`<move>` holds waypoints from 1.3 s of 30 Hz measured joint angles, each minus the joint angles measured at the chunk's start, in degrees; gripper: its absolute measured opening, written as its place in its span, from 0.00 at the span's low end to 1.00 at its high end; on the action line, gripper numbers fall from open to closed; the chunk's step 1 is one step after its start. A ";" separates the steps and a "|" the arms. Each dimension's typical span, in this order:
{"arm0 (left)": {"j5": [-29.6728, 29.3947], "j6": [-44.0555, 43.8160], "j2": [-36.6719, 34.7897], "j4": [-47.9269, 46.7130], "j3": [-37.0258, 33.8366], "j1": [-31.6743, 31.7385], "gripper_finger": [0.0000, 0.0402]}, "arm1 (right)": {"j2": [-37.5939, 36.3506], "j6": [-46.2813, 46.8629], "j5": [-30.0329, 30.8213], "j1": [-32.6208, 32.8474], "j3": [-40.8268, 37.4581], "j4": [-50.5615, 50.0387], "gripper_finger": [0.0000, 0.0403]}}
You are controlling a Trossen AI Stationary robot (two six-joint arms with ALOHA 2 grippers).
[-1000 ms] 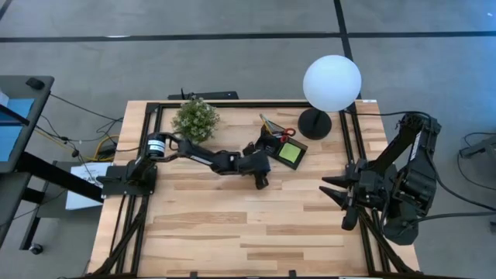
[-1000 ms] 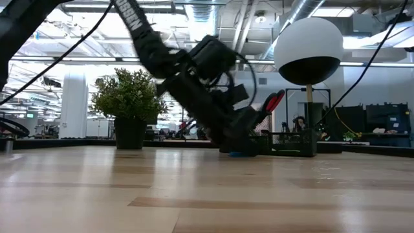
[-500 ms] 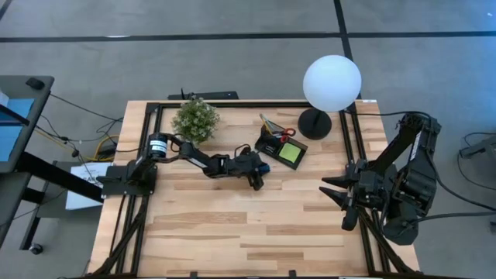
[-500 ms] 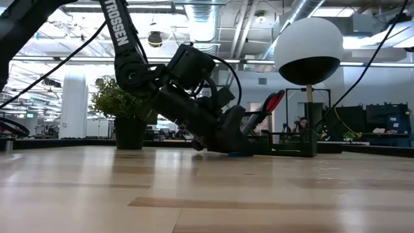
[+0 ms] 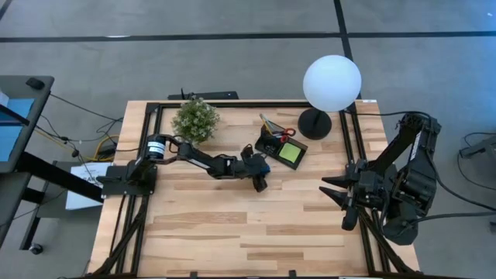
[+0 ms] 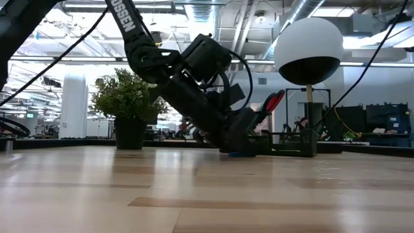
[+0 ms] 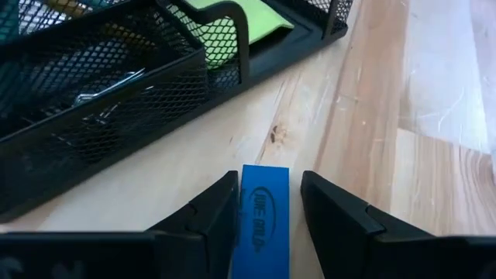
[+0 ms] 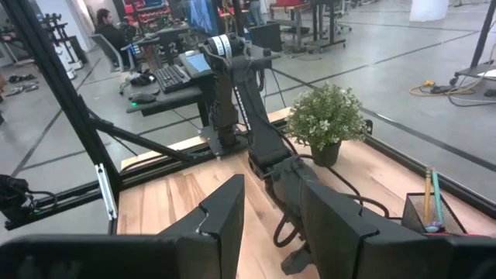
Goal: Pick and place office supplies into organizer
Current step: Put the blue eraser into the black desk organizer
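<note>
As I read it, left gripper (image 7: 267, 221) sits low on table (image 5: 232, 225), fingers parted around blue eraser (image 7: 262, 213), just beside organizer (image 7: 116, 101); right gripper (image 5: 335, 194) parked, fingers apart.

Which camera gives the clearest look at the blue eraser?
The left wrist view: the blue eraser lies on the wood between the left gripper jaws. The high and low views show only a blue speck; the right wrist view shows none.
</note>
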 joint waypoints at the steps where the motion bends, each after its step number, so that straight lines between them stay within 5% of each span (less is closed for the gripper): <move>1: 0.07 -0.84 0.07 -0.02 0.00 0.00 0.35 | 0.02 -0.03 0.00 0.00 -0.02 0.01 0.30; 14: -5.29 -1.78 1.21 4.85 -1.56 -1.94 0.35 | 0.02 -0.44 -0.55 0.00 0.00 -0.04 0.30; 25: -2.19 0.34 1.11 4.79 -1.59 0.23 0.34 | 0.05 -0.42 -0.48 0.00 0.00 0.00 0.30; 33: -1.66 -7.91 1.36 5.30 -1.68 0.47 0.12 | 0.08 -0.43 -0.35 0.00 -0.01 0.02 0.30; 39: -3.04 -10.34 1.36 5.40 -1.68 -0.22 0.11 | 0.09 -0.46 -0.35 0.00 0.00 -0.02 0.30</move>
